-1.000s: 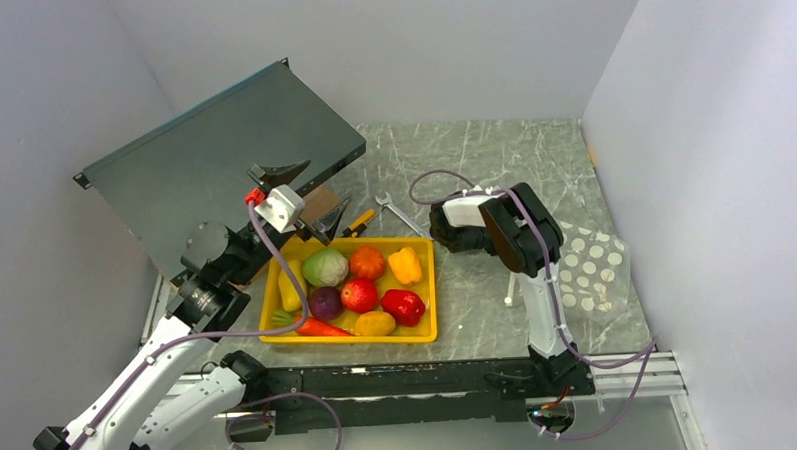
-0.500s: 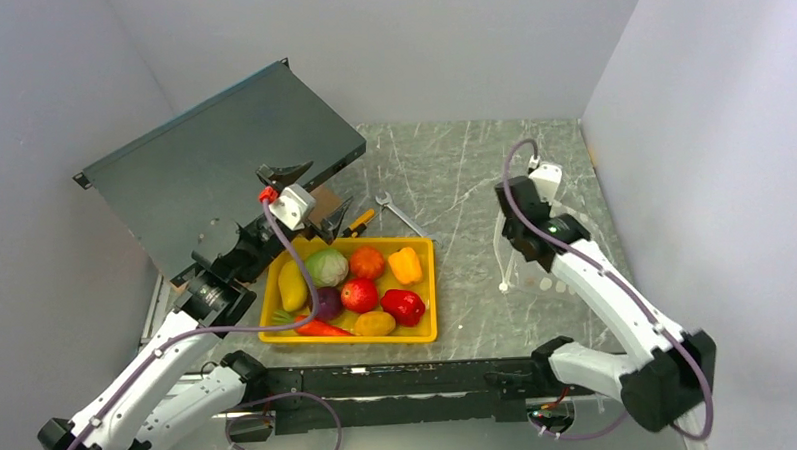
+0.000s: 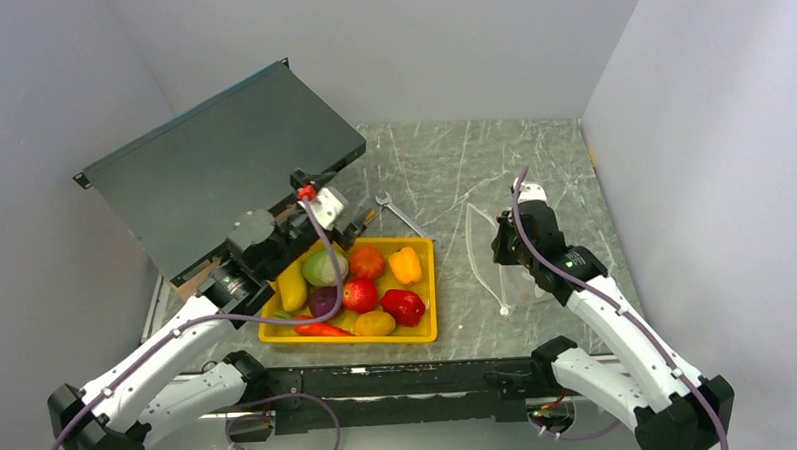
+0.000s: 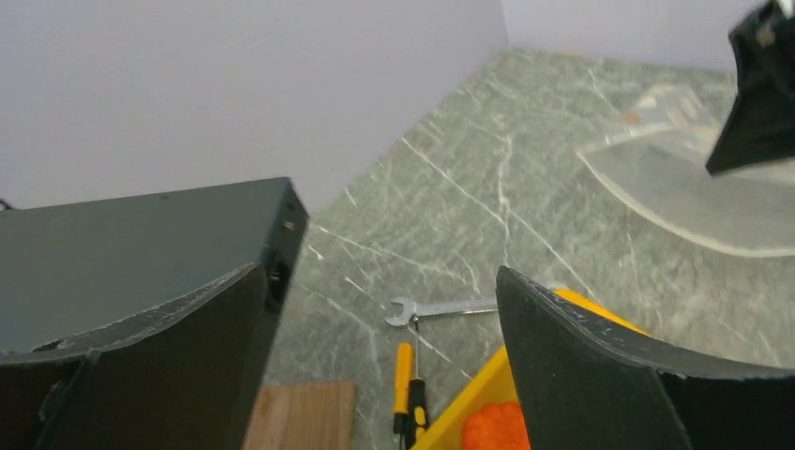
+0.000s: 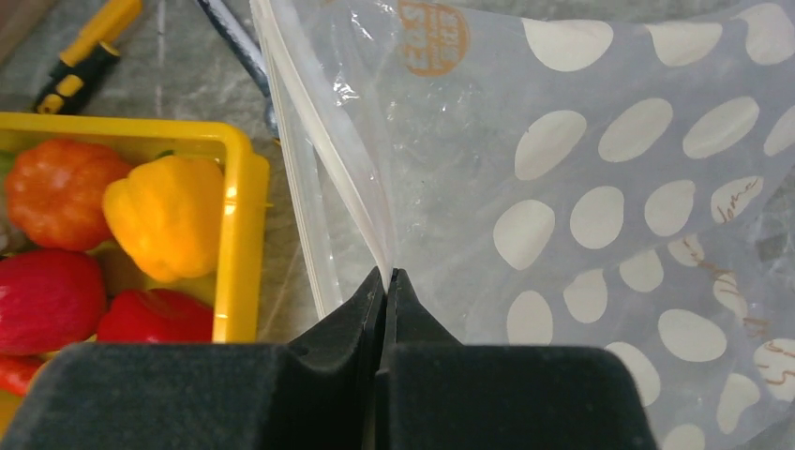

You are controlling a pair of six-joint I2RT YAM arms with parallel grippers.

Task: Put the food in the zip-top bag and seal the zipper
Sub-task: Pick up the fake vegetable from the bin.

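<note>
The food lies in a yellow tray (image 3: 432,284): cabbage (image 3: 323,268), pumpkin (image 3: 367,261), yellow pepper (image 3: 405,265), apple (image 3: 358,294), red pepper (image 3: 403,306), onion (image 3: 323,302), carrot (image 3: 318,328), mango (image 3: 292,286). My left gripper (image 3: 340,230) hovers open and empty over the tray's far rim; it also shows in the left wrist view (image 4: 384,375). My right gripper (image 5: 386,274) is shut on the zipper (image 5: 328,159) of the dotted clear zip-top bag (image 5: 609,187). It holds the bag (image 3: 485,247) raised just right of the tray.
A dark metal panel (image 3: 222,161) leans at the back left. A silver wrench (image 4: 441,307), a yellow-black screwdriver (image 4: 405,384) and a wood block (image 4: 300,417) lie behind the tray. White walls close in on both sides.
My right arm unfolded and swung out to the bag, which is lifted off the table and pulled toward the tray. My left gripper moved right, over the tray's far rim.
</note>
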